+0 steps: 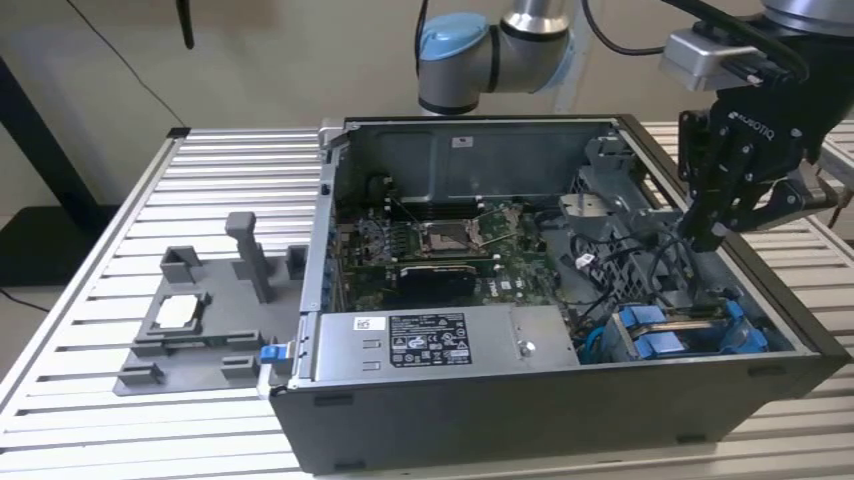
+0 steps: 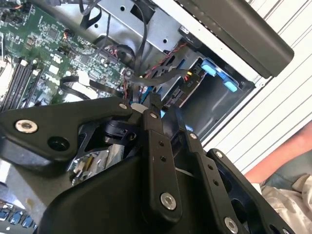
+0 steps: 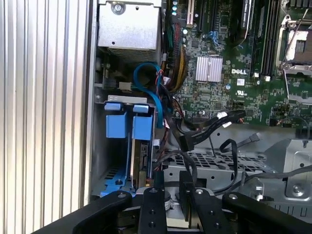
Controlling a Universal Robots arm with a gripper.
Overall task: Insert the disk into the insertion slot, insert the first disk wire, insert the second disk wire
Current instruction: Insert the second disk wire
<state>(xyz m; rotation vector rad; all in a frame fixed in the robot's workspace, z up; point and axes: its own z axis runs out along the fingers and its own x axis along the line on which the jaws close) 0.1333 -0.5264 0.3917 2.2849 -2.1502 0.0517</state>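
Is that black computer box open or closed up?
Open. The computer case has no cover on its upward side; the motherboard lies bare inside.

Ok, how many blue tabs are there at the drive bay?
2, side by side at the mouth of the drive bay: one tab nearer the slatted table, the other tab nearer the motherboard. More may be hidden inside.

Robot arm (image 1: 467, 45) runs off the exterior view's upper edge. In the first wrist view the gripper (image 3: 172, 178) hides part of the case (image 3: 287, 163). The second wrist view's edge crops a person's arm (image 2: 287, 158).
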